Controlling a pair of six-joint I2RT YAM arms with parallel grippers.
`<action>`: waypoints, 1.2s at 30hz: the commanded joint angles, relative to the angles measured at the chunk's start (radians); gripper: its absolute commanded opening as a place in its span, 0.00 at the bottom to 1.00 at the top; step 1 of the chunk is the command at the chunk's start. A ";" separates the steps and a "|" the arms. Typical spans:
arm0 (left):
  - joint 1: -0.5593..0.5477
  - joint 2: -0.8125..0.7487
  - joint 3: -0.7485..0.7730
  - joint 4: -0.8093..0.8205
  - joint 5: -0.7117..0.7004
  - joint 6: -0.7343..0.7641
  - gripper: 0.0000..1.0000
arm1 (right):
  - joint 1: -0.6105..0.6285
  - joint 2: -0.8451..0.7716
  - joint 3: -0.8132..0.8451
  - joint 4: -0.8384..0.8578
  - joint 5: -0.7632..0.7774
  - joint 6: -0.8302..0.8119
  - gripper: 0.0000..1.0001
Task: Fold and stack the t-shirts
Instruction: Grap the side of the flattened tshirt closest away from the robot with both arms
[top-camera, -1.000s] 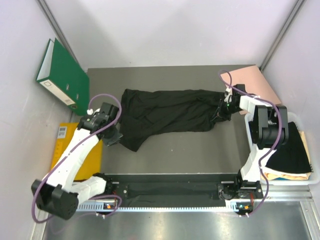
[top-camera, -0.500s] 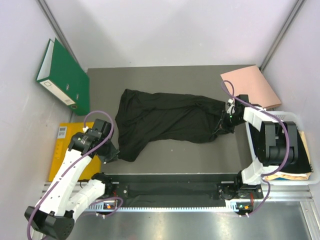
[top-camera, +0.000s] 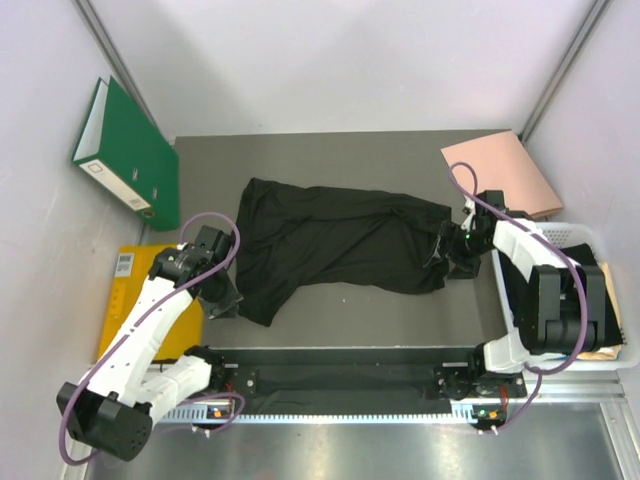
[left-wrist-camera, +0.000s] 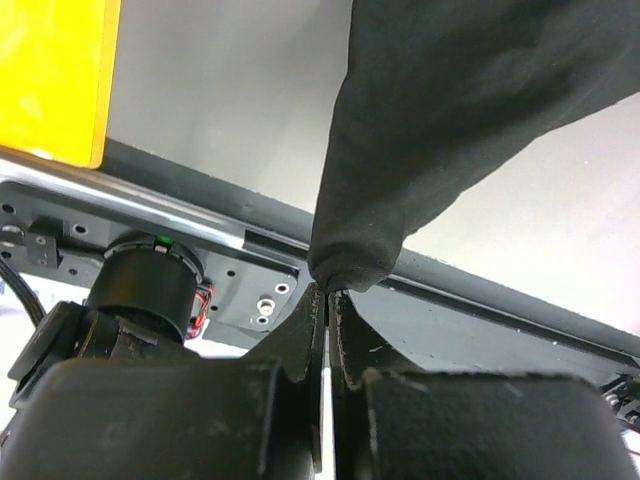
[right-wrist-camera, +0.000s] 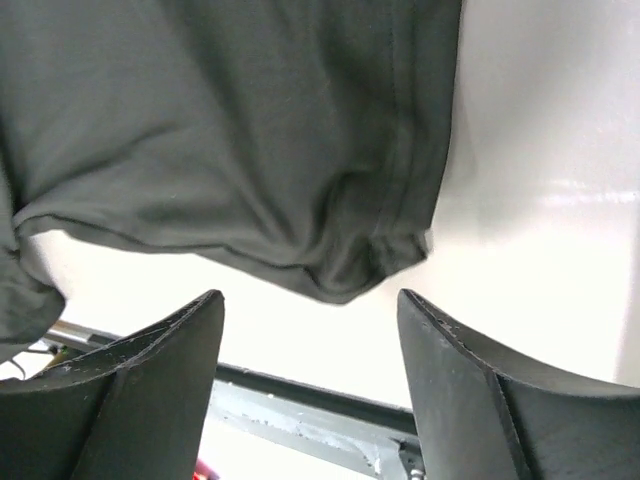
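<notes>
1. T-shirt (top-camera: 335, 235): black and rumpled, it lies mid-frame on the dark worktop (top-camera: 350, 300), with its long axis running left to right.
2. Nearest, at lower left, my left hand (left-wrist-camera: 327, 300) is clenched on the shirt's lower-left corner, with a nub of cloth pinched between the fingertips.
3. At middle right, my right hand (right-wrist-camera: 310, 295) is released, fingers spread wide. The bunched right hem sits just ahead of them, not gripped.
4. The cloth runs rightward from my left hand. I judge my right hand the nearer one to take the free end and pull along that axis.
5. Farthest, at upper right, lies a pink folder (top-camera: 500, 170).
</notes>
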 joint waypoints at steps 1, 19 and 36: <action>0.002 0.015 0.010 0.063 -0.003 0.036 0.00 | 0.006 -0.069 0.052 -0.020 0.008 0.027 0.67; 0.002 0.034 -0.012 0.135 0.017 0.034 0.00 | 0.007 0.005 -0.066 -0.030 0.168 0.009 0.42; 0.004 0.054 0.007 0.152 0.008 0.034 0.00 | 0.089 0.099 -0.095 0.125 0.203 0.030 0.00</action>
